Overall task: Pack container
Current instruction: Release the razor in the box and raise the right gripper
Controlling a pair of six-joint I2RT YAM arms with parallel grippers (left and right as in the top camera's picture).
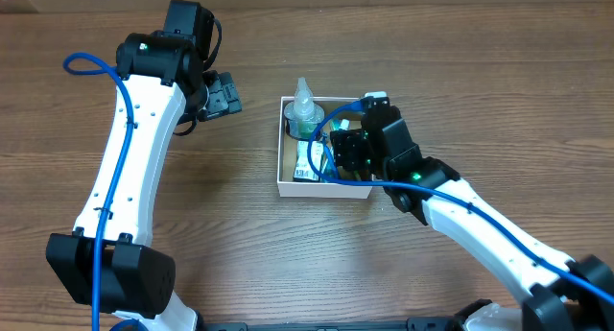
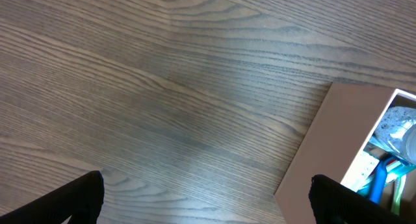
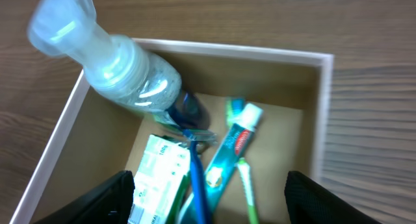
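Observation:
The container is a shallow square box with white walls and a brown inside, at the table's middle. It holds a clear bottle, a green-and-white carton, a teal toothpaste tube, a blue razor and a green toothbrush. My right gripper hovers over the box's right half, open and empty. My left gripper is open and empty, left of the box; the box's wall shows in the left wrist view.
Wood-grain table all around. Blue cables run along both white arms. The bottle stands tall in the box's far left corner.

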